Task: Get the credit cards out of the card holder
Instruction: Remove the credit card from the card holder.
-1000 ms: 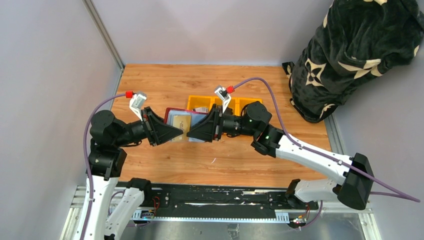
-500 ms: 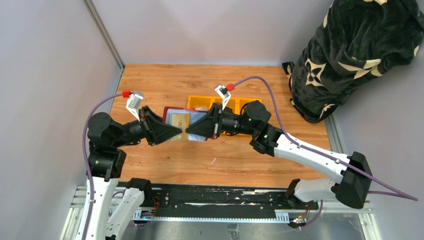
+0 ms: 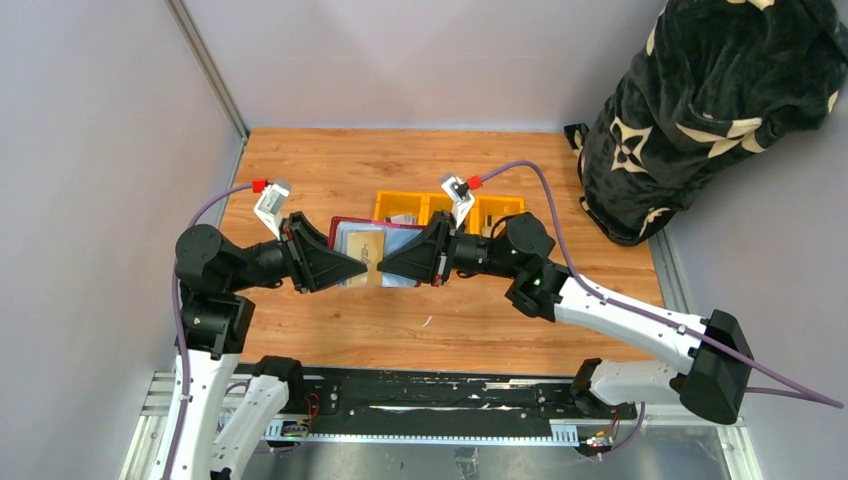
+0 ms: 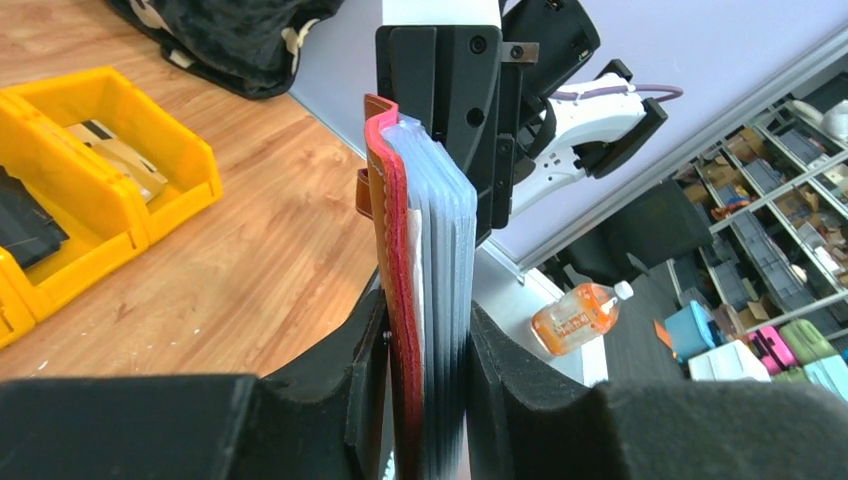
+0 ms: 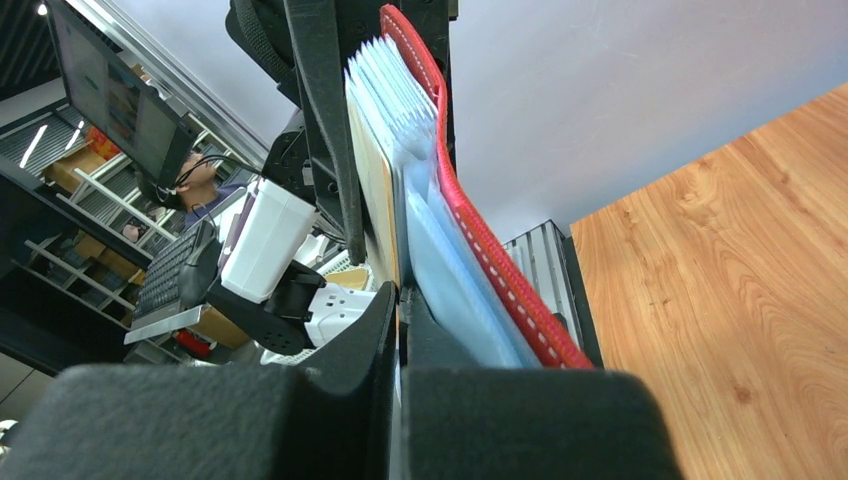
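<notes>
The dark red card holder (image 3: 352, 240) hangs open above the table between both grippers. My left gripper (image 3: 362, 267) is shut on its red cover (image 4: 395, 230) and the pale blue sleeves (image 4: 447, 250). My right gripper (image 3: 381, 268) faces it from the right and is shut on the edge of a tan credit card (image 5: 375, 180) that sits among the sleeves (image 5: 440, 270), beside the red cover (image 5: 480, 240). The tan card also shows from above (image 3: 367, 247). In the right wrist view my jaws (image 5: 398, 330) stand almost closed on the thin card edge.
A yellow three-part bin (image 3: 500, 210) stands behind the grippers with a card (image 4: 115, 150) and a black item (image 4: 25, 225) in it. A black patterned blanket bundle (image 3: 720, 100) stands at the back right. Grey walls close in the left and back.
My right arm has shifted a little to the right and towards me. My left gripper stays clamped at the card holder, and my right gripper has just closed.
</notes>
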Robot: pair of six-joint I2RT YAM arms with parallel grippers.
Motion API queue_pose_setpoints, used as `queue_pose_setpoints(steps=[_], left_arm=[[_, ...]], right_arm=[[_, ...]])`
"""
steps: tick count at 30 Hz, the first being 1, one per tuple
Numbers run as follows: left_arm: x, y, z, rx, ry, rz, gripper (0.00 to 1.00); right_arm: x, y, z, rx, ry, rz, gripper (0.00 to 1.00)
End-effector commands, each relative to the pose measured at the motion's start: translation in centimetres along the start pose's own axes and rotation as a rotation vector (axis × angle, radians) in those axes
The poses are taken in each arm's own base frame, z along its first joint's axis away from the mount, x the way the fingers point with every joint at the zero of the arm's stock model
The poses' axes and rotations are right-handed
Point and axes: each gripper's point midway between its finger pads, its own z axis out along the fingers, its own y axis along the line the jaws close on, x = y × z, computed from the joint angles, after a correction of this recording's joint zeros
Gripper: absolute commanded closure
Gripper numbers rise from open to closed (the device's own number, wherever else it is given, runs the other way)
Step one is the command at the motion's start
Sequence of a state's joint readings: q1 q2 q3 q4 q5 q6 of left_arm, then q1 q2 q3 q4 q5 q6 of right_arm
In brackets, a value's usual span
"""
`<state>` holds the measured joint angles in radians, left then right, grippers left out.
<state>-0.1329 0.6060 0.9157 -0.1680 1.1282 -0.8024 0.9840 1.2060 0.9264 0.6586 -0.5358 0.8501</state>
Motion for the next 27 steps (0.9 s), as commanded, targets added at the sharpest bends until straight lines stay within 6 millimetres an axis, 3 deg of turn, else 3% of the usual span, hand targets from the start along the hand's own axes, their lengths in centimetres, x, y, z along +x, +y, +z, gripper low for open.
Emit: queue_pose_setpoints(steps=[1, 6, 12, 27], left_arm=[[0.7, -3.4, -0.6, 0.117, 0.059, 0.034, 0.67], [0.7, -3.5, -0.6, 0.116, 0.058, 0.035, 0.65], [0.5, -3.6, -0.6, 0.118, 0.052, 0.03, 0.74], [0.2, -4.3, -0.7, 0.122, 0.039, 0.042, 0.73]], right_arm=[[-0.6, -1.1, -0.6, 0.048, -0.052, -0.014, 1.0], [-0.3, -1.0, -0.9, 0.048, -0.044, -0.013, 1.0], [-0.3, -0.7, -1.4, 0.047, -0.045, -0.021, 1.0], [-0.2, -1.0, -2.5, 0.063, -0.063, -0.016, 1.0]])
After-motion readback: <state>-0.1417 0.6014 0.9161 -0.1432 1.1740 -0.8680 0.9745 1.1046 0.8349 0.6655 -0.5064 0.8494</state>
